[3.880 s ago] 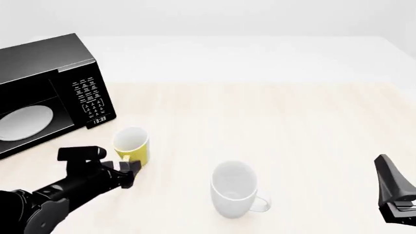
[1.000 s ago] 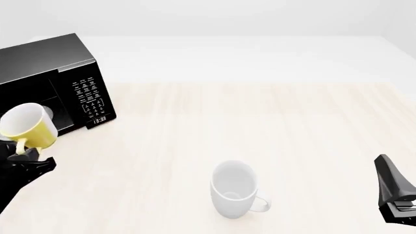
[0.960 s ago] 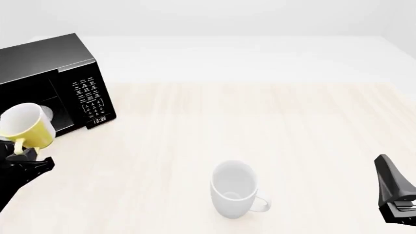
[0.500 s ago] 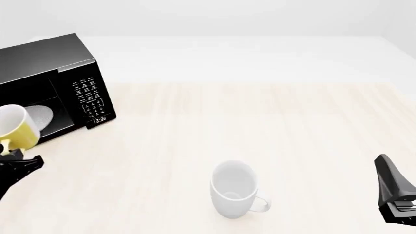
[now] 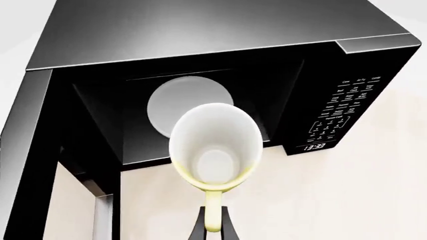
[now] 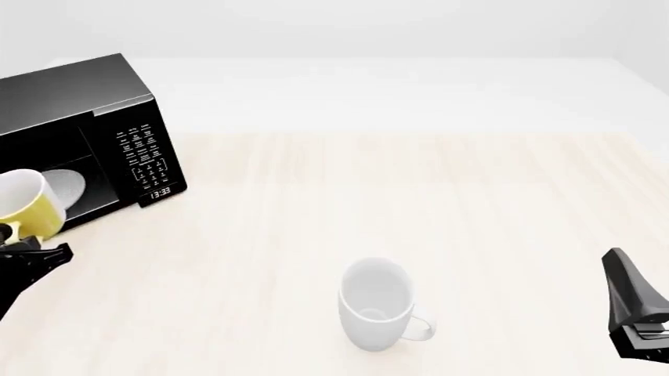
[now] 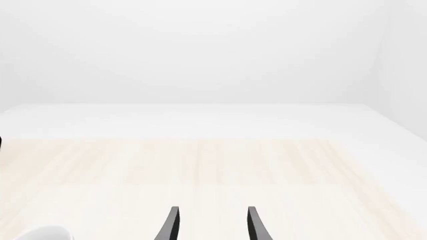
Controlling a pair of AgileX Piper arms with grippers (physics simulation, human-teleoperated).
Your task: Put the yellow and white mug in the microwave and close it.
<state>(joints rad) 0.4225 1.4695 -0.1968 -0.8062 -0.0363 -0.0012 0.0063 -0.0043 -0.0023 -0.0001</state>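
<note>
A small yellow and white mug [image 6: 23,205], yellow outside and white inside, is held off the bench [image 6: 418,196] just in front of the open black microwave [image 6: 89,125], its mouth tipped toward the cavity and the white round plate [image 5: 189,102] inside. The left fingers [image 5: 199,226] are clamped on its yellow handle. The right fingers [image 7: 175,225] are apart, holding nothing. A larger white mug [image 6: 377,304] stands on the bench.
</note>
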